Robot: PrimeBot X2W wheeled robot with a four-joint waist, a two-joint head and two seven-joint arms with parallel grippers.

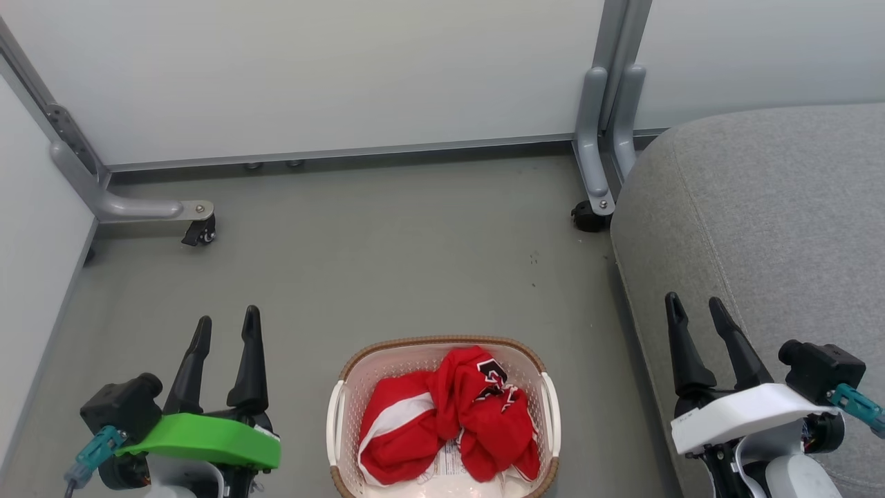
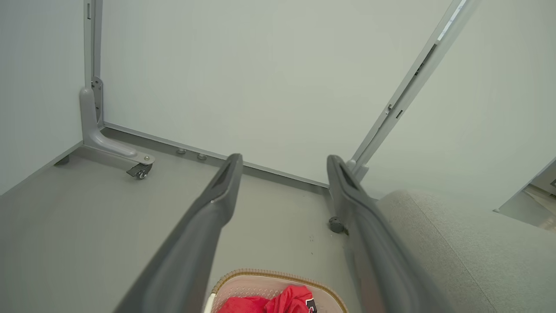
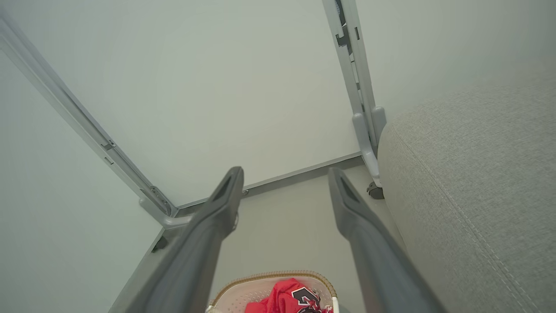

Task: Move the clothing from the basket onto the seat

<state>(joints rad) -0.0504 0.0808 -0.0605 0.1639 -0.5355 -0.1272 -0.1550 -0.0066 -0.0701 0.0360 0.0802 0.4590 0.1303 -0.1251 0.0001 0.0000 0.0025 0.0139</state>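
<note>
Red clothing (image 1: 449,418) with white bands and black lettering lies bunched in the cream basket (image 1: 359,370) on the floor, low in the middle of the head view. The clothing (image 2: 278,303) and the basket (image 2: 243,282) also peek in at the bottom of the left wrist view, and the clothing (image 3: 289,298) in the basket (image 3: 243,289) shows low in the right wrist view. The grey seat (image 1: 767,228) fills the right side. My left gripper (image 1: 227,324) stands open left of the basket, empty. My right gripper (image 1: 695,306) stands open over the seat's left edge, empty.
White partition panels close off the back and left. Their grey metal feet with castors (image 1: 199,232) (image 1: 589,216) stand on the grey floor (image 1: 387,263) beyond the basket. The right foot sits close to the seat's corner.
</note>
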